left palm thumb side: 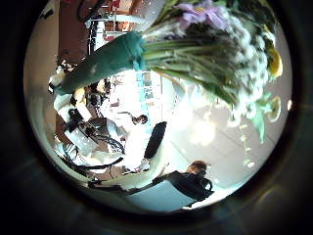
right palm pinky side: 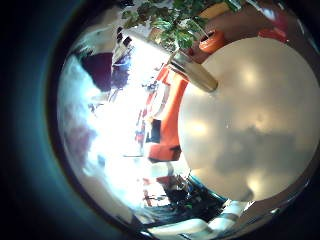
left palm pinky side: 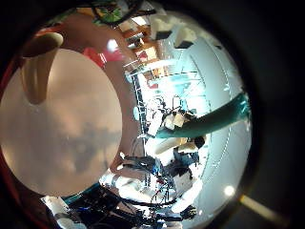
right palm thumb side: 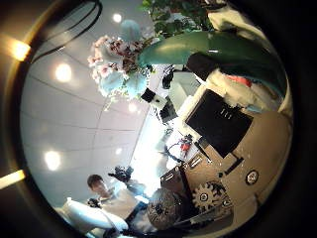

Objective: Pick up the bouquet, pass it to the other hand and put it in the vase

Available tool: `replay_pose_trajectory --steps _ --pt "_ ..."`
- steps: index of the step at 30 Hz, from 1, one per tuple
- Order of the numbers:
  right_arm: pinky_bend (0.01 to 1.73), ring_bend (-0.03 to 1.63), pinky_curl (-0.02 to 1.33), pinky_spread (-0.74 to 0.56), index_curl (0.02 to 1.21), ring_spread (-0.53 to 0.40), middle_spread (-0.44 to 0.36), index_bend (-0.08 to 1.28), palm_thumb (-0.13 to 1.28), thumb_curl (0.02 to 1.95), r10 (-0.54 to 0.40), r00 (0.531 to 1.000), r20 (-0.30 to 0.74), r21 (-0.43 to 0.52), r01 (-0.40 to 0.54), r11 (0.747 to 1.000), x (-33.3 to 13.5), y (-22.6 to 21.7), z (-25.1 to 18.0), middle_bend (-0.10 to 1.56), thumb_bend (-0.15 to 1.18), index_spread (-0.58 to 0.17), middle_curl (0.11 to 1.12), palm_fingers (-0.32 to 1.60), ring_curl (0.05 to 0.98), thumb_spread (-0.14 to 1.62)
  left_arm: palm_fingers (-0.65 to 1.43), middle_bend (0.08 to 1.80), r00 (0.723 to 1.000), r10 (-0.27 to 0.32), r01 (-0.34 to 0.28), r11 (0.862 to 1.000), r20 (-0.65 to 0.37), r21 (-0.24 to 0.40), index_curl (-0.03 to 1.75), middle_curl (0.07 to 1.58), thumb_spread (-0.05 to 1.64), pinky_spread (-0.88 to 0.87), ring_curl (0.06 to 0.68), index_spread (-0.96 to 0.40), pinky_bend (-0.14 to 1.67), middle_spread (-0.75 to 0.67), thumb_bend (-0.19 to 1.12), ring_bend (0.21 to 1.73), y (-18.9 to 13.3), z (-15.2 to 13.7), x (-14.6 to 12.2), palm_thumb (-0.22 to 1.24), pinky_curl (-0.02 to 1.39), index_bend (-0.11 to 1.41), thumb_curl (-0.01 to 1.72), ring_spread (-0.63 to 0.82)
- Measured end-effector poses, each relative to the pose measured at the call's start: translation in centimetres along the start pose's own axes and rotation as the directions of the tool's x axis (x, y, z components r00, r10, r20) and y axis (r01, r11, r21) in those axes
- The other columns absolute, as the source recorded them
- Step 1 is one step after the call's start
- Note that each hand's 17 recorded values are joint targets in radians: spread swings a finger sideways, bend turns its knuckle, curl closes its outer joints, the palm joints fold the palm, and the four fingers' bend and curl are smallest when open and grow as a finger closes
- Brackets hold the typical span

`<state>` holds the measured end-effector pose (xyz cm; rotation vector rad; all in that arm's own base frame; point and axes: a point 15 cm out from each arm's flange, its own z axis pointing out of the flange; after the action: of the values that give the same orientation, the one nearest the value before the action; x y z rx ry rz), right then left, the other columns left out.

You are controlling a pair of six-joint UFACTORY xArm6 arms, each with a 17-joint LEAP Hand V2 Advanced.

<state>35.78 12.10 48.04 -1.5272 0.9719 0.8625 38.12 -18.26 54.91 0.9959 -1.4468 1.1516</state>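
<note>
The bouquet (right palm thumb side: 119, 55), pale flowers and leaves on a green wrapped stem (right palm thumb side: 213, 50), is held up in the air. My right hand (right palm thumb side: 228, 129) is curled round the stem close to the palm. From the left palm the bouquet (left palm thumb side: 210, 49) shows across a gap, with a hand (left palm thumb side: 86, 110) at the stem's lower end (left palm pinky side: 214, 119). No fingers of my left hand (left palm pinky side: 57, 210) close on anything. The flared vase (left palm pinky side: 40, 62) stands upright at the edge of the round table (left palm pinky side: 57, 134). It also shows as the vase (right palm pinky side: 195, 75) on the table (right palm pinky side: 255, 120).
Foliage (right palm pinky side: 175, 20) hangs beyond the vase in the right little finger side view. A monitor and equipment (left palm thumb side: 152, 142) stand in the room behind the arms.
</note>
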Motion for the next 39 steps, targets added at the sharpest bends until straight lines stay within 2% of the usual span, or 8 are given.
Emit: replay_pose_trajectory --steps 7,12,14,19,23,31,33,39 --pt "1.21 1.46 0.96 -0.17 0.88 -0.179 -0.107 1.16 1.09 1.42 0.002 1.000 0.020 -0.059 -0.001 0.998 0.0 0.0 2.6 1.39 0.07 -0.217 0.74 1.14 0.671 0.87 0.43 0.51 1.000 -0.011 0.010 0.999 -0.026 -0.046 0.29 0.49 0.99 0.25 0.213 0.12 0.37 0.11 -0.02 0.68 -0.1 1.8 0.0 0.31 0.37 0.16 0.34 0.28" --pt "1.20 1.46 0.98 -0.17 0.87 -0.179 -0.107 1.16 1.09 1.44 0.002 1.000 -0.004 -0.060 -0.002 0.998 0.7 -0.5 3.9 1.39 0.06 -0.216 0.73 1.14 0.671 0.88 0.91 0.69 0.998 -0.044 0.041 0.997 -0.052 -0.067 0.29 0.58 1.00 -0.14 0.256 -0.01 0.66 -0.09 0.00 0.86 -0.1 2.5 -0.1 0.42 0.44 0.17 0.36 -0.09" --pt "1.20 1.46 0.99 -0.18 0.87 -0.179 -0.107 1.16 1.09 1.45 0.005 1.000 -0.022 -0.055 -0.006 0.998 1.3 -0.8 4.2 1.40 0.06 -0.216 0.73 1.14 0.671 0.88 1.24 0.77 0.997 -0.041 0.037 0.997 -0.061 -0.068 0.32 0.64 1.03 -0.29 0.335 -0.12 0.84 -0.20 0.09 1.05 0.0 2.5 0.3 0.63 0.52 0.25 0.41 -0.27" --pt "1.19 1.46 1.00 -0.18 0.87 -0.181 -0.108 1.16 1.03 1.43 0.041 0.997 -0.070 -0.019 -0.042 0.999 3.8 -1.7 3.0 1.40 0.01 -0.216 0.73 1.13 0.672 0.88 1.26 0.95 0.996 0.008 -0.009 1.000 -0.091 -0.007 0.46 0.77 1.05 -0.43 0.450 -0.32 1.10 -0.34 0.15 1.27 -0.8 1.8 2.1 0.83 0.66 0.54 0.50 -0.39" --pt "1.17 1.43 0.98 -0.21 0.86 -0.188 -0.122 1.12 0.88 1.33 0.070 0.992 -0.103 0.027 -0.067 0.997 5.5 -2.3 1.8 1.35 -0.06 -0.223 0.72 1.09 0.657 0.90 1.19 1.07 0.996 0.070 -0.064 0.992 -0.053 0.105 0.59 0.84 1.04 -0.47 0.502 -0.43 1.19 -0.41 0.15 1.38 -2.3 -0.6 2.8 0.89 0.73 0.75 0.55 -0.41" --pt "1.11 1.32 0.84 -0.38 0.76 -0.227 -0.153 0.68 0.77 1.05 0.111 0.987 -0.114 0.066 -0.104 0.992 6.5 -2.4 0.1 1.11 -0.03 -0.290 0.65 0.73 0.589 0.98 1.09 1.16 0.969 0.235 -0.248 0.936 0.079 0.249 0.75 0.90 1.04 -0.51 0.548 -0.55 1.26 -0.46 0.13 1.49 -4.3 -5.6 9.0 0.94 0.82 0.89 0.62 -0.40" --pt "1.13 1.34 0.84 -0.40 0.72 -0.230 -0.156 0.50 0.76 0.99 0.116 0.986 -0.117 0.073 -0.108 0.991 6.5 -2.5 -0.1 1.01 -0.03 -0.295 0.62 0.48 0.590 0.99 1.07 1.18 0.960 0.255 -0.278 0.921 0.116 0.273 0.80 0.91 1.04 -0.52 0.553 -0.57 1.26 -0.46 0.12 1.51 -4.7 -7.0 10.0 0.95 0.85 0.90 0.64 -0.39" --pt "0.96 1.17 0.78 -0.17 0.60 -0.163 -0.108 0.38 0.71 0.83 0.131 0.985 -0.114 0.075 -0.123 0.990 6.5 -2.6 -0.3 0.77 -0.04 -0.319 0.53 0.10 0.510 1.01 1.06 1.20 0.922 0.301 -0.373 0.861 0.244 0.347 0.89 0.93 1.04 -0.54 0.554 -0.61 1.24 -0.47 0.09 1.53 -5.6 -11.9 13.3 0.96 0.90 0.87 0.68 -0.39"
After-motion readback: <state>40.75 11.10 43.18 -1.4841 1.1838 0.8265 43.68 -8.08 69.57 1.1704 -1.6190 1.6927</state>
